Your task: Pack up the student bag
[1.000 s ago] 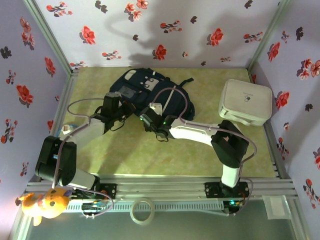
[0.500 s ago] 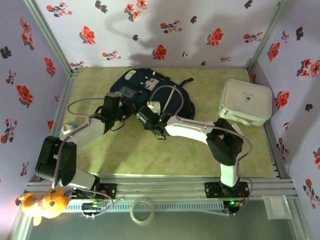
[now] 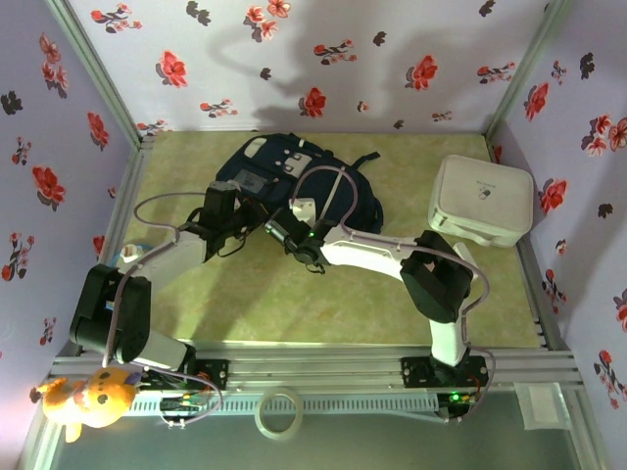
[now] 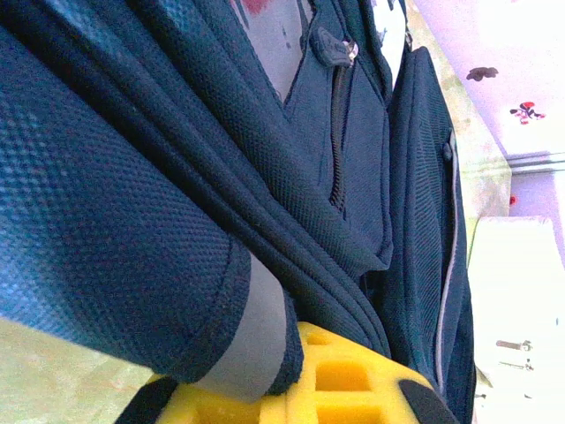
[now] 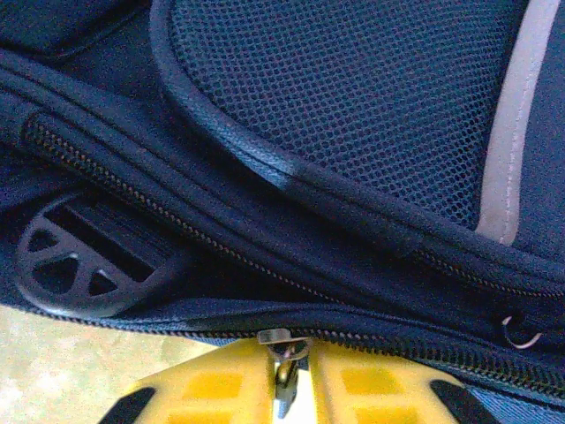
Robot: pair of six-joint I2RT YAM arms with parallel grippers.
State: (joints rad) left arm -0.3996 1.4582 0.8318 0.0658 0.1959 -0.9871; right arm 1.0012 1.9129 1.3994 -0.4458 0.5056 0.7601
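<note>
The student bag [image 3: 294, 168], a navy backpack with grey patches, lies flat at the back middle of the table. My left gripper [image 3: 247, 210] is at its near left edge. In the left wrist view the yellow fingers [image 4: 353, 380] are shut on a fold of the student bag [image 4: 132, 221], whose grey lining [image 4: 256, 336] shows at the pinch. My right gripper [image 3: 278, 228] is at the bag's near edge. In the right wrist view my right gripper [image 5: 287, 375] is shut on the metal zipper pull [image 5: 284, 353], on the zipper that runs along the student bag [image 5: 353, 115].
A white rounded-square box [image 3: 482, 201] stands at the right wall. A black plastic buckle [image 5: 75, 265] lies left of the zipper pull. A tape roll [image 3: 277, 413] and an orange plush toy [image 3: 88, 397] sit below the front rail. Bare green table [image 3: 294, 304] stretches in front of the bag.
The right gripper has crept left along the bag's near edge and its jaws have narrowed onto the zipper pull. The left arm has stayed put.
</note>
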